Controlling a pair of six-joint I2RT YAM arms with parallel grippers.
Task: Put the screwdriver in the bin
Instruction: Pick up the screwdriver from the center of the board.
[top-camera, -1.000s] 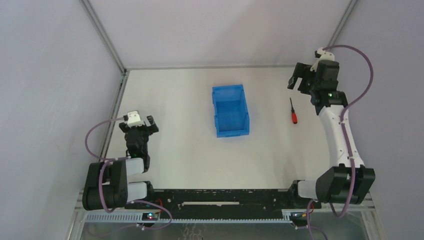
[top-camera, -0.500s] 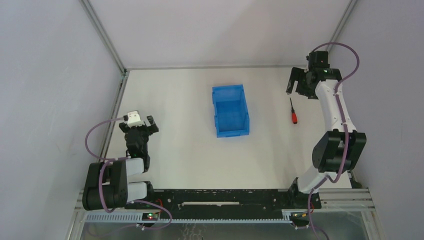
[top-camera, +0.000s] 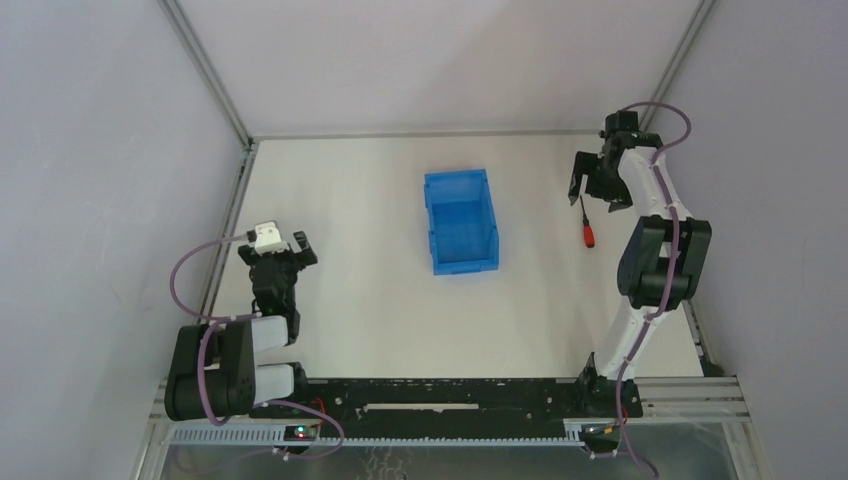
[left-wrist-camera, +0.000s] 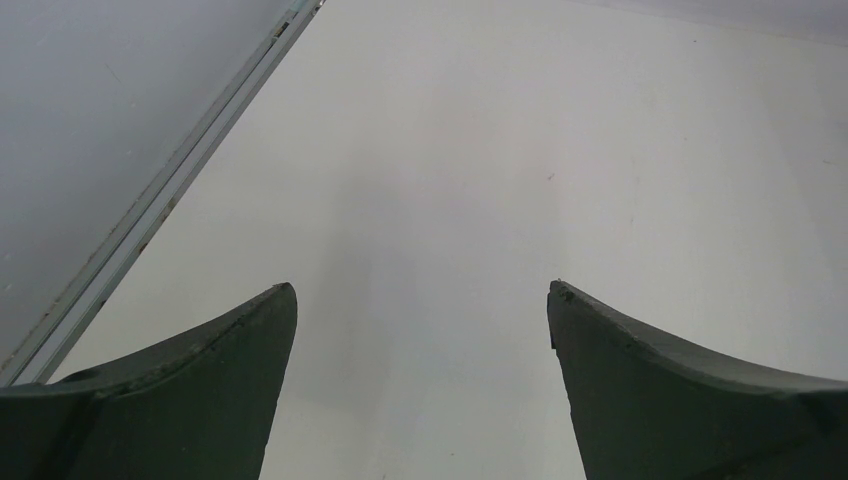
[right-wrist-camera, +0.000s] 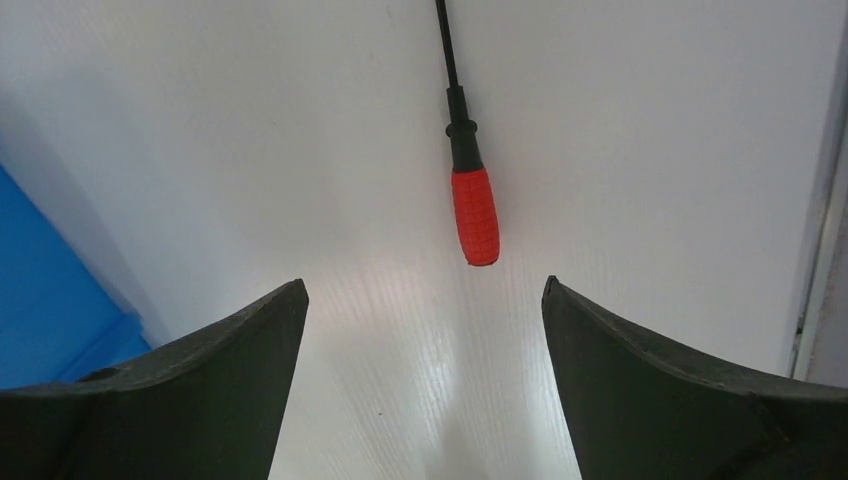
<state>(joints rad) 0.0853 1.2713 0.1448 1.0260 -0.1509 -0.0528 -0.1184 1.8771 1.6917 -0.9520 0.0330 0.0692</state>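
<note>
My left claw (top-camera: 283, 250) sits low by the left edge of the table (top-camera: 350, 300). Its fingers are spread apart over bare surface, and it has no part in this job that I can see.

Farther out, about mid-table, the bin (top-camera: 430, 215) stands upright with nothing in it and its lower, cut-out end toward the near edge.

Beyond that, close to the right edge and well apart from the bin, the screwdriver (top-camera: 587, 225) lies flat. Its red handle points toward the near edge and its thin shaft toward the far one.

My right claw (top-camera: 593, 195) hangs above it with the fingers wide apart, holding nothing. In my wrist view the handle lies just ahead of the gap, roughly centred but not yet between the fingers.

So I judge this to be the approach, with the pick not yet made. Next I should ease forward and down until the handle sits between my fingers, close on the red grip rather than the slim shaft, then lift and carry it left over the bin's wall.
</note>
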